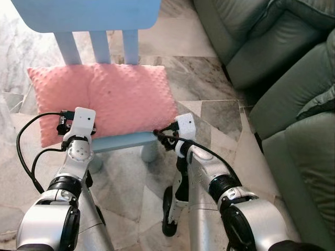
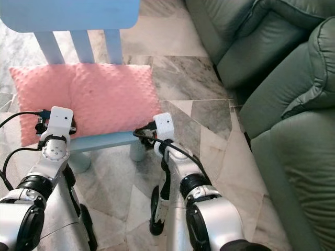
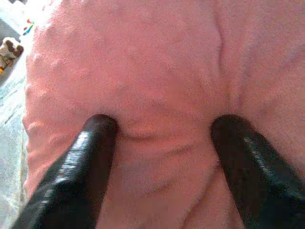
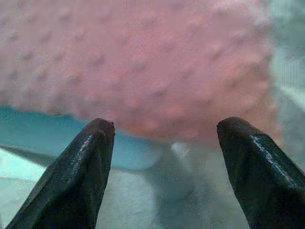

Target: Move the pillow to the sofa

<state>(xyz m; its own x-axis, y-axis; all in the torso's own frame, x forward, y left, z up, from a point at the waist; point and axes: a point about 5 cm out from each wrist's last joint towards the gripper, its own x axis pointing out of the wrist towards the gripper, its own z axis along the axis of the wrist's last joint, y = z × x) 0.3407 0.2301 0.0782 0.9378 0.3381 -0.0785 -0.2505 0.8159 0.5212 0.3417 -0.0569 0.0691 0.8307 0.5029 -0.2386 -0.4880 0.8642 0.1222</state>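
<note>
A pink dotted pillow [image 1: 110, 99] lies flat on the seat of a light-blue chair [image 1: 123, 141]. My left gripper [image 3: 167, 126] is at the pillow's near left edge. It is open, and both fingertips [image 3: 97, 129] press into the fabric, which bulges between them. My right gripper [image 4: 164, 126] is open at the pillow's near right corner, just short of it and level with the seat edge. Nothing is between its fingers [image 4: 95, 138]. The green sofa [image 1: 293, 78] stands to the right.
The chair's slatted backrest [image 1: 89, 13] rises behind the pillow. Its front leg [image 1: 149, 152] stands between my arms. Marble floor [image 1: 220, 120] separates the chair from the sofa. A black cable [image 1: 23, 141] loops beside my left arm.
</note>
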